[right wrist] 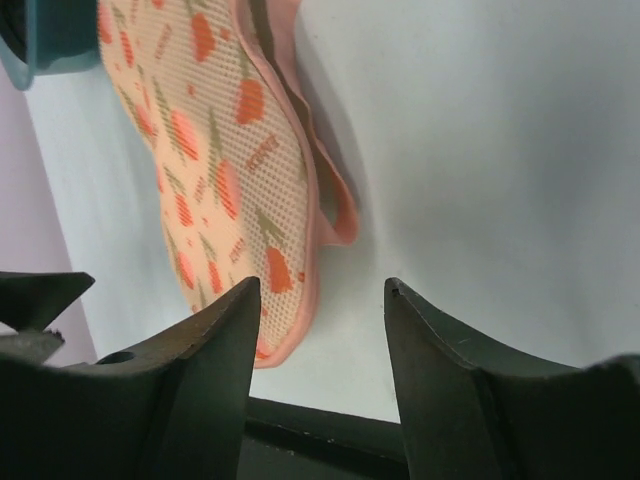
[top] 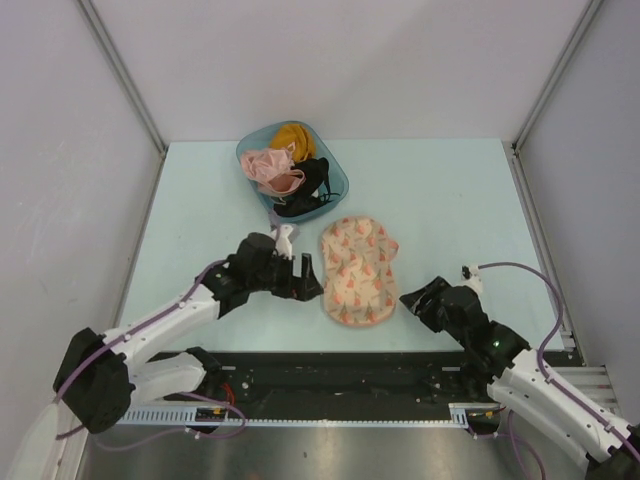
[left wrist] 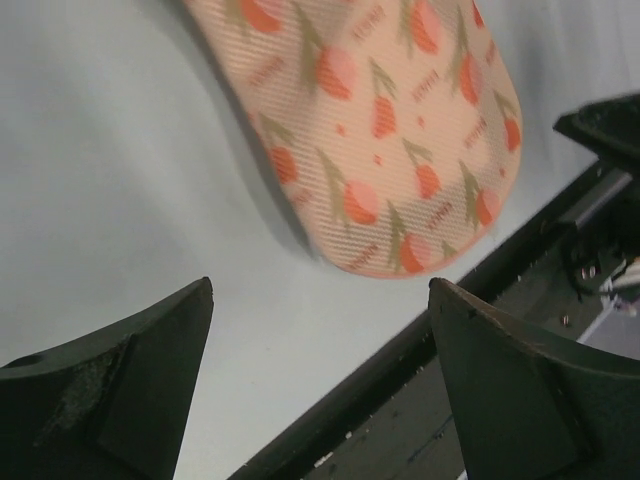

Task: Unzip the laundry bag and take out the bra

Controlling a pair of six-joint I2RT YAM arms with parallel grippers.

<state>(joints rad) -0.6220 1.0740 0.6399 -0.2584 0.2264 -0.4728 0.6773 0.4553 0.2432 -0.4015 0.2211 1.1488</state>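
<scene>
The laundry bag [top: 359, 270] lies flat and closed on the table, cream-peach with orange-pink motifs and a pink rim. It also shows in the left wrist view [left wrist: 390, 130] and the right wrist view [right wrist: 220, 170]. My left gripper [top: 310, 280] is open and empty just left of the bag. My right gripper [top: 418, 301] is open and empty just right of the bag's near end. In the wrist views the left gripper [left wrist: 320, 290] and the right gripper [right wrist: 322, 288] stand open over bare table. The white-cream bra is hidden.
A teal plastic tub [top: 335, 190] at the back holds a pink bra [top: 270, 168], a mustard-yellow one [top: 295, 138] and a black garment [top: 308, 192]. The black rail [top: 330, 370] runs along the table's near edge. Grey walls enclose the table.
</scene>
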